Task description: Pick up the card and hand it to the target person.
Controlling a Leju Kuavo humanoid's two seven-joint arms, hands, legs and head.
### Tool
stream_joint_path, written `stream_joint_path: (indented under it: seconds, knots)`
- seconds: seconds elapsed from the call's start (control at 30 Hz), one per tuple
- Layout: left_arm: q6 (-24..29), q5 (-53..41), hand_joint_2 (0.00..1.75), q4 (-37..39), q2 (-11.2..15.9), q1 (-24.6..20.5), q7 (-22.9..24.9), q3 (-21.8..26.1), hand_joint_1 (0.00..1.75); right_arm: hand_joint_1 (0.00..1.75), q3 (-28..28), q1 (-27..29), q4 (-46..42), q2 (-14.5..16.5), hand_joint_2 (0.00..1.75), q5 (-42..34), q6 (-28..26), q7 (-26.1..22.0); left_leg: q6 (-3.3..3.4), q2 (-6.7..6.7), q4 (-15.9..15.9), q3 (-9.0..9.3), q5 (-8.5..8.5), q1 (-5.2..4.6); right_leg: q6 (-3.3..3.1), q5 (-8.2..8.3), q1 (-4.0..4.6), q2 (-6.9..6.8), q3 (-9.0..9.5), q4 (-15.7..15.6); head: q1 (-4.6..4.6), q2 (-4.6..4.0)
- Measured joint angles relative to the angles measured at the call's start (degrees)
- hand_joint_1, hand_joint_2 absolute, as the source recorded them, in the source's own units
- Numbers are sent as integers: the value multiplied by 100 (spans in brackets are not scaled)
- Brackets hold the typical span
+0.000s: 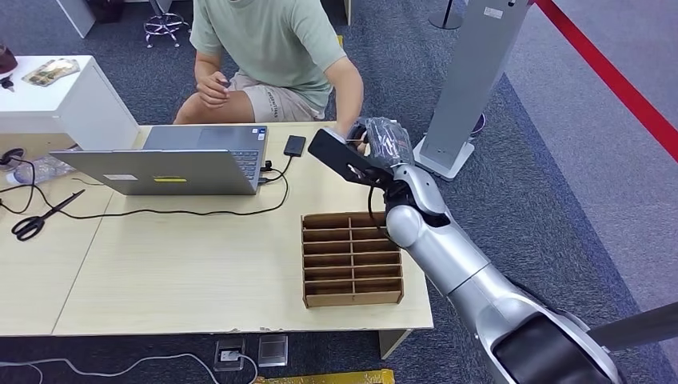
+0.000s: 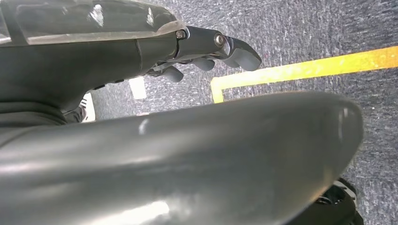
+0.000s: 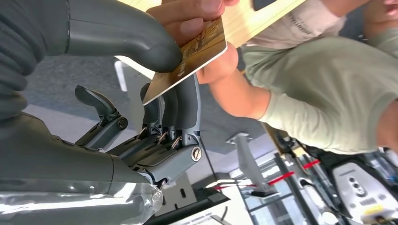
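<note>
My right hand (image 3: 155, 93) pinches the gold card (image 3: 187, 58) between thumb and fingers; the person's hand (image 3: 206, 28) grips its far end, covering part of the face; my left hand (image 2: 206, 51) hangs curled, holding nothing.

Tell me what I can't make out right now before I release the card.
- Card: the head view hides it behind the right hand; its print is blurred in the right wrist view.
- Person's hand: cut off by the right wrist view's edge, so how firmly it holds the card is unclear.
- Left hand: the robot's dark body hides part of it; fingers curled, apparently empty.
</note>
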Motion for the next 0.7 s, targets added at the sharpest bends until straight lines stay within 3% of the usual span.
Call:
stream_joint_path:
  seconds: [0.07, 0.2, 0.7]
  knots:
    - [1, 4, 0, 0, 3, 0, 37, -2, 0, 169, 7, -97, 304, 66, 175, 8, 4, 16, 0, 0, 0, 0, -1, 0, 0, 0, 0, 0, 0, 0, 1, 0]
    - [-5, 16, 0, 0, 11, 0, 90, -4, 0, 0, 26, -185, 771, 166, 175, 24, 27, 11, -1, 0, 0, 1, -1, 0, 0, 0, 0, 1, 0, 0, -2, 0]
    - [-6, 85, 0, 0, 44, 4, -175, -5, 0, 0, 37, -213, 1311, 259, 175, 46, -78, -113, -1, 1, 0, 3, -1, 0, 0, 0, 0, 2, -1, 0, -1, -1]
